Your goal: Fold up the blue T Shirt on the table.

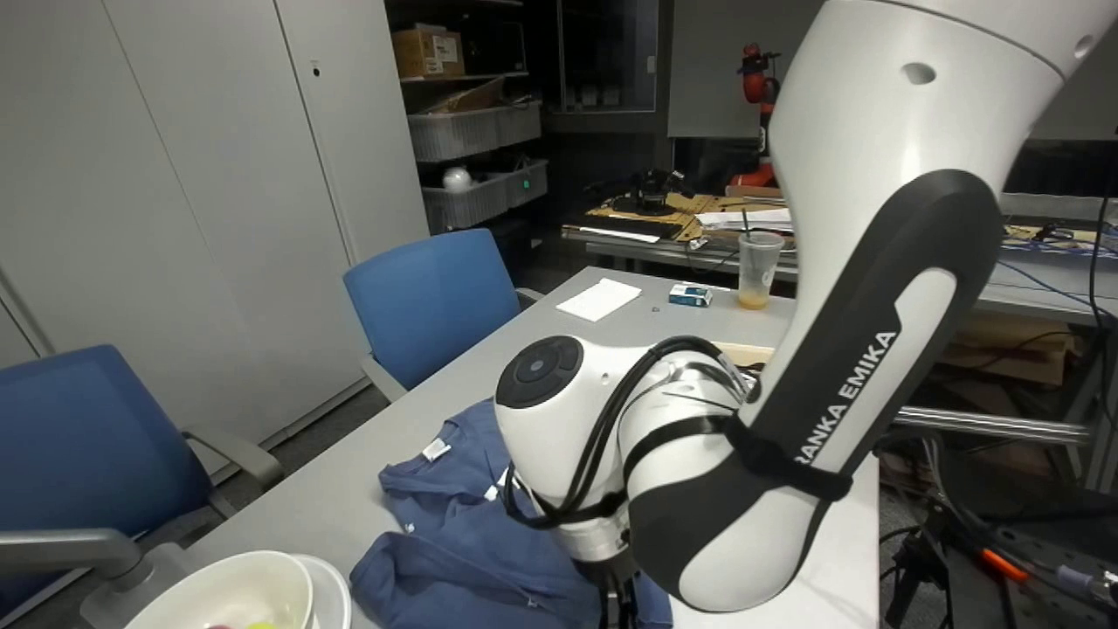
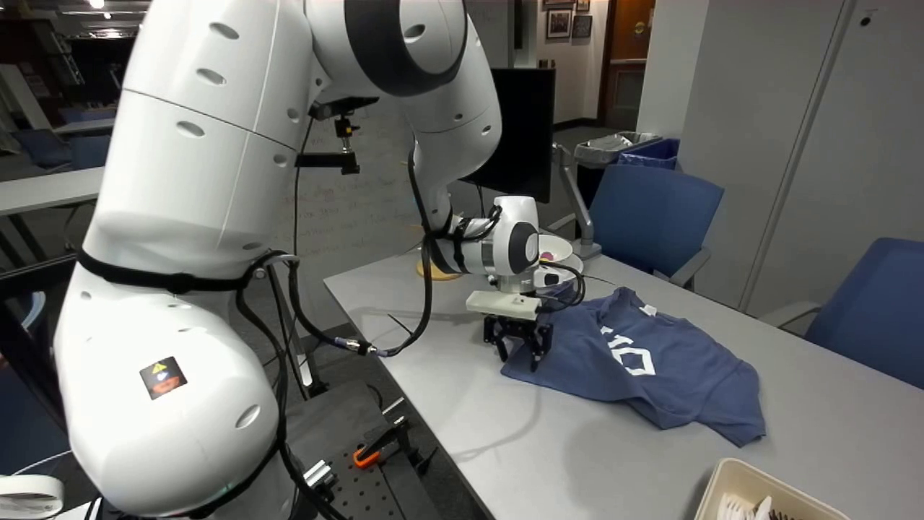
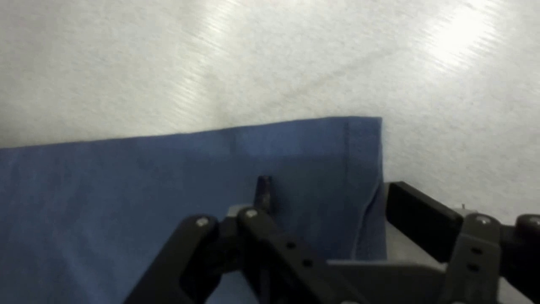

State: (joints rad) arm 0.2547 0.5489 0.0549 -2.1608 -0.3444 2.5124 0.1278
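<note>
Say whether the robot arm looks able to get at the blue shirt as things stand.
Probably yes: the gripper is open at a corner of the shirt, one jaw over it and one past its edge; nothing seems in the way.

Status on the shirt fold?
Gripper open, astride edge of blue T-shirt. Shirt rumpled on table, not folded up. White bowl nearby, might crowd folding.
</note>
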